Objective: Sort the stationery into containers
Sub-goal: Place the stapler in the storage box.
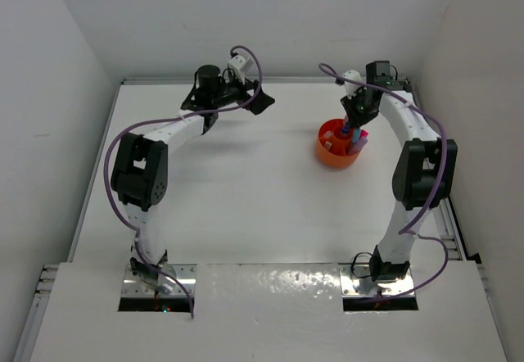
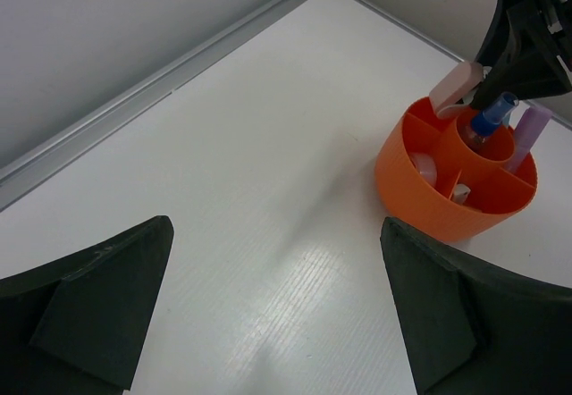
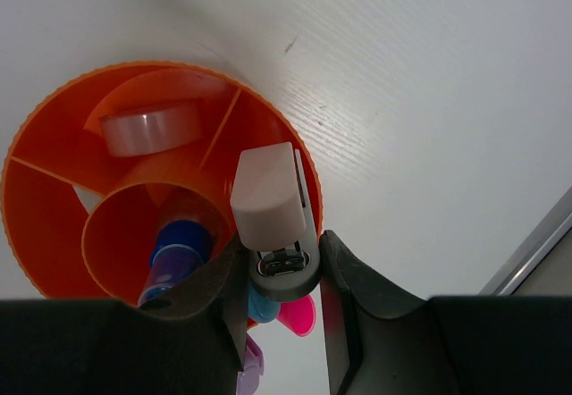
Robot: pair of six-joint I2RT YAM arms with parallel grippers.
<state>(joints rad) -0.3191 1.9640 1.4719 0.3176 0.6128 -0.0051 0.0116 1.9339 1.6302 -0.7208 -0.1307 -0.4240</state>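
Observation:
The orange tub [image 1: 334, 156] stands on the table at the right; it also shows in the left wrist view [image 2: 420, 198] and the right wrist view [image 3: 40, 234]. My right gripper [image 3: 281, 263] is shut on a small pale pink stapler [image 3: 265, 194] with a grey base, held at the tub's rim [image 2: 454, 89]. Inside the tub are a clear tape ring [image 3: 150, 131], a blue-capped bottle [image 3: 179, 243] in the middle cup, a light blue tube [image 3: 261, 308], a pink marker [image 3: 299, 316] and a lilac item [image 2: 529, 131]. My left gripper [image 2: 277, 306] is open and empty, above bare table left of the tub.
White walls close the table at the back and both sides, with a metal rail [image 2: 161, 82] along the back edge. The right arm [image 1: 417, 165] stands just right of the tub. No loose stationery shows on the table.

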